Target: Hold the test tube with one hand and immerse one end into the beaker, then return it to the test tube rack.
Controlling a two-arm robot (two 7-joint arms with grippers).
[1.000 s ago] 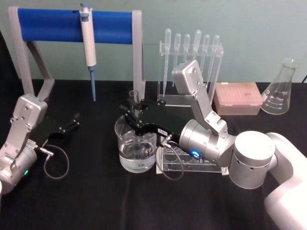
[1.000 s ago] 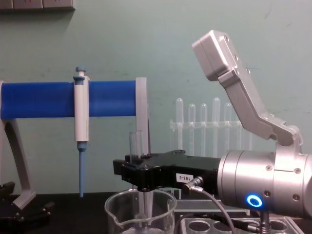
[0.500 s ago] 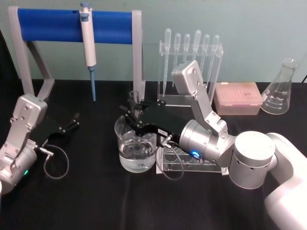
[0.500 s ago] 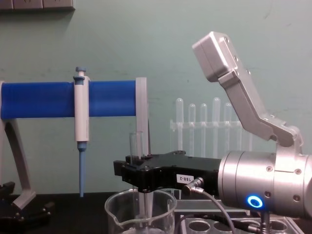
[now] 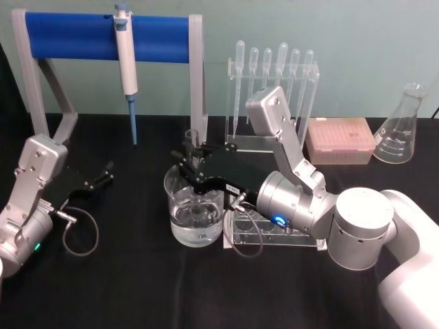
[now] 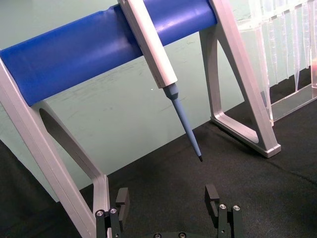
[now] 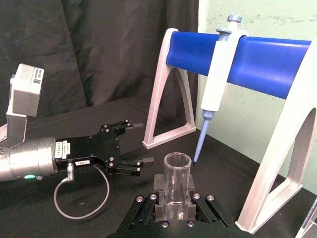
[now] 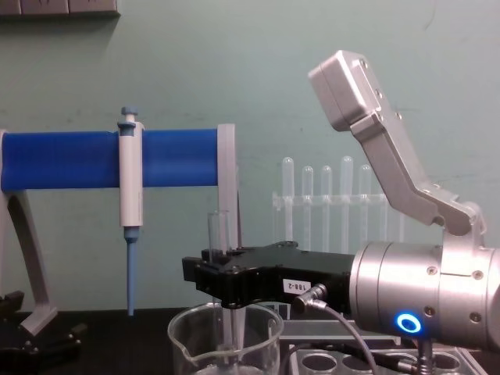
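The test tube (image 5: 191, 140) stands upright with my right gripper (image 5: 190, 163) shut on its middle, directly over the beaker (image 5: 180, 232). From the chest, the test tube (image 8: 216, 228) passes down through the gripper (image 8: 206, 275) and its lower end sits inside the beaker (image 8: 262, 344), which holds clear liquid. In the right wrist view the tube's open rim (image 7: 178, 163) rises between the clamped fingers (image 7: 159, 210). My left gripper (image 5: 103, 175) rests open on the black table at the left, its fingers (image 6: 122, 197) spread apart.
A blue-barred stand (image 5: 103, 35) with a hanging pipette (image 5: 126, 62) is behind the beaker. A rack of plastic pipettes (image 5: 274, 68), a pink tip box (image 5: 339, 140) and a flask (image 5: 401, 127) stand at back right. A clear holed rack (image 5: 264, 233) lies under my right arm.
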